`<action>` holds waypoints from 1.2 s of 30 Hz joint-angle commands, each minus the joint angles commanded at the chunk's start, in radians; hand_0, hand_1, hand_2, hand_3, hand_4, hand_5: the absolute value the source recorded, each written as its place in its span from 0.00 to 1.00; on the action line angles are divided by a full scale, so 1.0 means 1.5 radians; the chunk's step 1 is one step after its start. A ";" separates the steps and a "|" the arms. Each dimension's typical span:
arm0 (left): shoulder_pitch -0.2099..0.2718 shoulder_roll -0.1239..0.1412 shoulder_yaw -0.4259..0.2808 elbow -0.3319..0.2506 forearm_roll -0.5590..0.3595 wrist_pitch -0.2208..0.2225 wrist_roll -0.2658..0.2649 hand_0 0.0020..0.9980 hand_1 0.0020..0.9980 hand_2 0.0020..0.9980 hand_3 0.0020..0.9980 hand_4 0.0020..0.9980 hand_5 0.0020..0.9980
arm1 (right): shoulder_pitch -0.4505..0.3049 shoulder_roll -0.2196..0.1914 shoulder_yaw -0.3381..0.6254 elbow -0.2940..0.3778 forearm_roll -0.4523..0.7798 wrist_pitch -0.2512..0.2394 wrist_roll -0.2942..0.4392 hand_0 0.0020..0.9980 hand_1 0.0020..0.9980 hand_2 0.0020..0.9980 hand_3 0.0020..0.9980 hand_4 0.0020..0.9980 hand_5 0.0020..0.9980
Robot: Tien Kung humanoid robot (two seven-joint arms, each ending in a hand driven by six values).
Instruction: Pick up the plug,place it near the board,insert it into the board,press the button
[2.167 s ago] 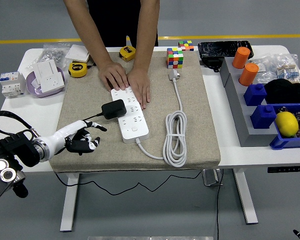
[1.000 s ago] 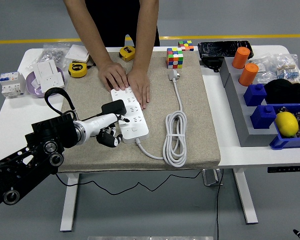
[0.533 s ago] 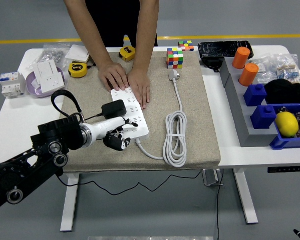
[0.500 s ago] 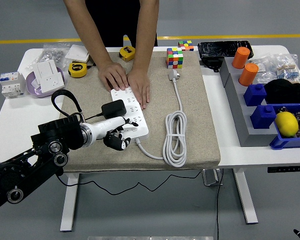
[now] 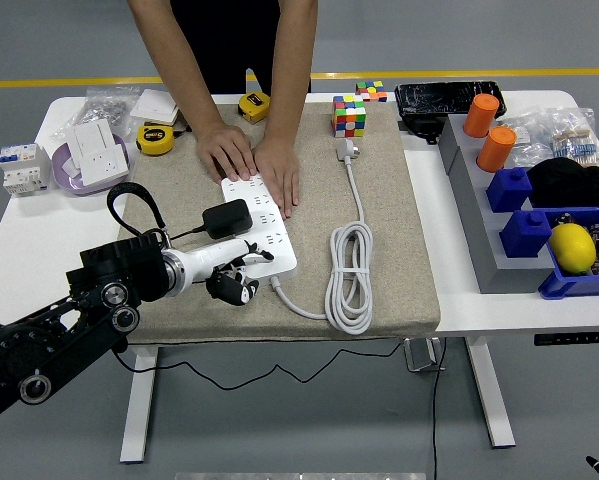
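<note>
The white power board [image 5: 277,240] lies on the beige mat [image 5: 379,200], its near end toward me. The black plug [image 5: 226,218] sits on the board's left side, its thin black lead trailing off to the left. My left hand [image 5: 237,272] is at the board's near-left corner: a white finger stretches onto the board's edge close to the button [image 5: 267,257], while the other fingers are curled under and hold nothing. A person's two hands [image 5: 251,158] press flat on the board's far end. Only a fingertip of my right hand shows, at the bottom right corner.
The board's white cord [image 5: 349,275] lies coiled on the mat to the right. A colour cube [image 5: 350,116] and two yellow tape measures [image 5: 156,139] sit at the back. Grey rack with blue bins [image 5: 524,235], a lemon [image 5: 572,247] and orange cylinders [image 5: 489,130] stand at right.
My left hand came in from the mat's near-left corner to the board's near end, beside the plug. In the last half second it shifted only slightly. The person's hands stayed put.
</note>
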 joint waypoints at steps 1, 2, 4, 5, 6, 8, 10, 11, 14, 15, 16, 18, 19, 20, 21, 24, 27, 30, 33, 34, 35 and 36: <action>0.000 0.000 0.001 0.001 -0.001 0.000 0.000 0.16 0.04 0.18 0.90 0.35 0.00 | 0.000 0.000 0.000 0.000 0.000 0.000 0.000 1.00 0.85 0.79 0.81 1.00 1.00; -0.001 0.000 0.001 0.003 -0.001 0.001 -0.001 0.16 0.04 0.18 0.90 0.35 0.00 | 0.000 0.000 0.000 0.000 -0.001 0.000 0.000 1.00 0.85 0.79 0.81 1.00 1.00; -0.001 -0.001 0.003 0.007 0.000 0.002 -0.002 0.16 0.04 0.18 0.90 0.35 0.00 | 0.001 0.000 0.001 0.000 0.000 0.000 0.000 1.00 0.85 0.79 0.81 1.00 1.00; -0.001 -0.001 0.004 0.008 0.001 0.001 -0.002 0.16 0.04 0.18 0.90 0.35 0.00 | 0.001 0.000 0.000 0.000 0.000 0.000 0.001 1.00 0.85 0.79 0.81 1.00 1.00; -0.001 -0.001 0.005 0.008 0.001 0.001 -0.002 0.16 0.04 0.18 0.90 0.35 0.00 | 0.001 0.000 0.000 0.000 0.001 0.000 0.001 1.00 0.85 0.79 0.81 1.00 1.00; -0.002 -0.001 0.007 0.009 0.002 -0.001 0.000 0.16 0.04 0.18 0.90 0.35 0.00 | 0.002 0.000 0.001 0.000 0.000 0.000 0.000 1.00 0.85 0.79 0.81 1.00 1.00; -0.003 -0.001 0.009 0.012 0.004 -0.002 0.001 0.16 0.04 0.18 0.90 0.35 0.00 | 0.002 0.000 0.001 0.000 0.000 0.000 0.001 1.00 0.85 0.79 0.81 1.00 1.00; -0.003 -0.001 0.009 0.014 0.004 -0.002 0.002 0.16 0.04 0.18 0.90 0.35 0.00 | 0.002 0.000 0.002 0.000 0.000 0.000 0.001 1.00 0.85 0.79 0.81 1.00 1.00; -0.004 -0.001 0.012 0.017 0.003 -0.004 0.002 0.16 0.03 0.18 0.89 0.35 0.00 | 0.002 0.000 0.002 0.000 -0.001 0.000 0.000 1.00 0.85 0.79 0.81 1.00 1.00; -0.004 0.000 0.013 0.017 0.002 -0.005 0.003 0.16 0.03 0.18 0.89 0.35 0.00 | 0.002 0.000 0.002 0.000 -0.001 0.000 0.000 1.00 0.85 0.79 0.81 1.00 1.00; -0.004 0.000 0.014 0.018 0.002 -0.006 0.004 0.16 0.03 0.18 0.89 0.35 0.00 | 0.002 0.000 0.002 0.000 -0.001 0.000 0.001 1.00 0.85 0.79 0.81 1.00 1.00; -0.005 0.000 0.014 0.018 0.003 -0.006 0.004 0.16 0.04 0.18 0.89 0.35 0.00 | 0.002 0.001 0.001 0.000 0.000 0.001 0.001 1.00 0.85 0.79 0.81 1.00 1.00; -0.005 0.000 0.014 0.018 0.004 -0.006 0.005 0.16 0.04 0.18 0.89 0.35 0.00 | 0.002 0.001 0.001 0.000 0.000 0.001 0.001 1.00 0.85 0.79 0.81 1.00 1.00; -0.004 0.000 0.014 0.016 0.005 -0.006 0.004 0.16 0.04 0.18 0.89 0.35 0.00 | 0.001 0.001 0.001 0.000 0.000 0.001 0.001 1.00 0.85 0.79 0.81 1.00 1.00; -0.004 0.001 0.013 0.015 0.007 -0.005 0.004 0.16 0.04 0.18 0.89 0.35 0.00 | 0.001 0.001 0.002 0.000 -0.001 0.001 0.000 1.00 0.85 0.79 0.81 1.00 1.00; 0.000 0.002 0.003 0.002 0.019 -0.005 0.005 0.16 0.04 0.18 0.87 0.35 0.00 | 0.000 0.001 0.002 0.000 -0.001 0.001 0.000 1.00 0.85 0.79 0.81 1.00 1.00; 0.005 0.003 -0.018 -0.025 0.036 -0.007 0.005 0.16 0.04 0.18 0.87 0.35 0.00 | -0.001 0.001 0.003 0.000 -0.002 0.001 0.000 1.00 0.85 0.79 0.81 1.00 1.00; 0.015 0.001 -0.056 -0.063 0.061 -0.012 0.007 0.17 0.04 0.19 0.82 0.35 0.00 | -0.001 0.002 0.002 0.000 -0.001 0.001 0.000 1.00 0.85 0.79 0.81 1.00 1.00; 0.035 -0.007 -0.113 -0.110 0.079 -0.012 -0.005 0.17 0.04 0.19 0.82 0.35 0.00 | -0.002 0.003 0.001 0.000 0.000 0.000 0.000 1.00 0.85 0.79 0.81 1.00 1.00; 0.040 -0.009 -0.127 -0.119 0.080 -0.009 -0.011 0.17 0.04 0.19 0.82 0.35 0.00 | -0.002 0.003 0.001 0.000 0.000 0.000 0.000 1.00 0.85 0.79 0.81 1.00 1.00; 0.049 -0.016 -0.151 -0.131 0.078 0.001 -0.031 0.17 0.04 0.19 0.82 0.35 0.00 | -0.003 0.003 0.002 0.000 0.000 0.000 0.000 1.00 0.85 0.79 0.81 1.00 1.00; 0.056 -0.022 -0.170 -0.136 0.075 0.011 -0.048 0.22 0.11 0.27 0.75 0.38 0.00 | -0.004 0.003 0.002 0.000 -0.001 0.000 0.000 1.00 0.85 0.79 0.81 1.00 1.00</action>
